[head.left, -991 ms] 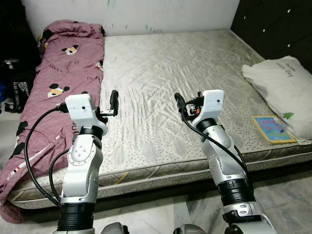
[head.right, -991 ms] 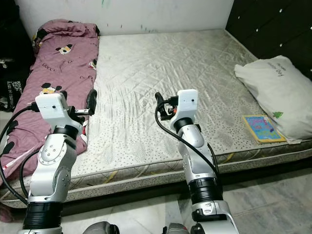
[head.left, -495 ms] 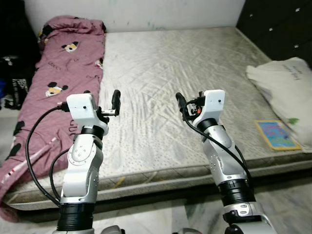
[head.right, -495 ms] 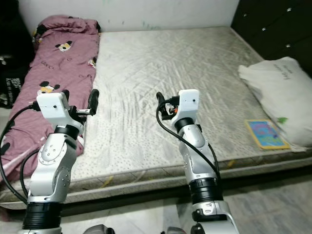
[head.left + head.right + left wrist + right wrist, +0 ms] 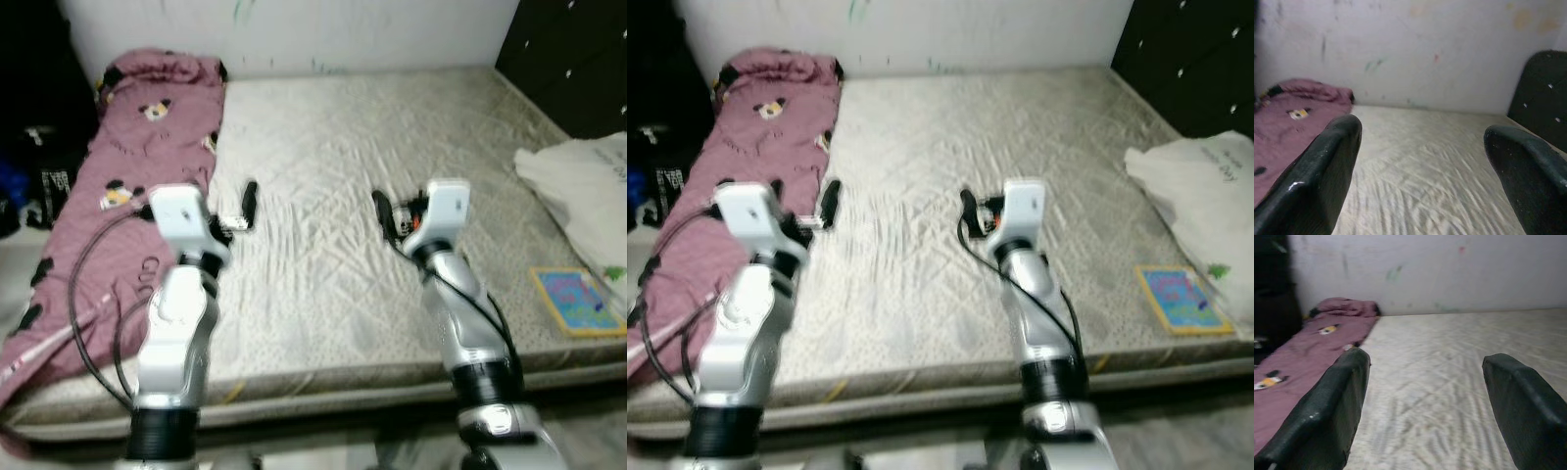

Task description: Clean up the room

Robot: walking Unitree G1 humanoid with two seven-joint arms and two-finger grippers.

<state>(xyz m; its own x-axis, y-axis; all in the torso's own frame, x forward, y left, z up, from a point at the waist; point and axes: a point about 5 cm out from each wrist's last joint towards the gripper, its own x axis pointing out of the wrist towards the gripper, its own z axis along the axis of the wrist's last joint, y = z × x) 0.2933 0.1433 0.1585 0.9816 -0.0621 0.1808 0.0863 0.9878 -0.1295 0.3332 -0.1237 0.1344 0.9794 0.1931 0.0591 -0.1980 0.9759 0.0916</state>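
Note:
A bare grey quilted mattress (image 5: 333, 176) lies in front of me. A maroon blanket (image 5: 137, 166) with cartoon prints runs along its left side. At the right lie a white pillow (image 5: 588, 186) and a colourful book (image 5: 580, 302), the book near the front edge. Both arms are raised over the mattress's front half. My left gripper (image 5: 1422, 128) is open with nothing between its fingers (image 5: 250, 194). My right gripper (image 5: 1426, 357) is also open and holds nothing, with one finger (image 5: 380, 208) pointing toward the wall.
A white wall (image 5: 372, 29) backs the bed. A dark headboard (image 5: 578, 49) stands at the back right. Dark bags (image 5: 39, 166) sit on the floor left of the bed. The eye views are blurred.
The whole picture has shifted and blurred, so the camera has moved; the bed sits a little further right in view. Both arms hold the same raised pose, grippers still open.

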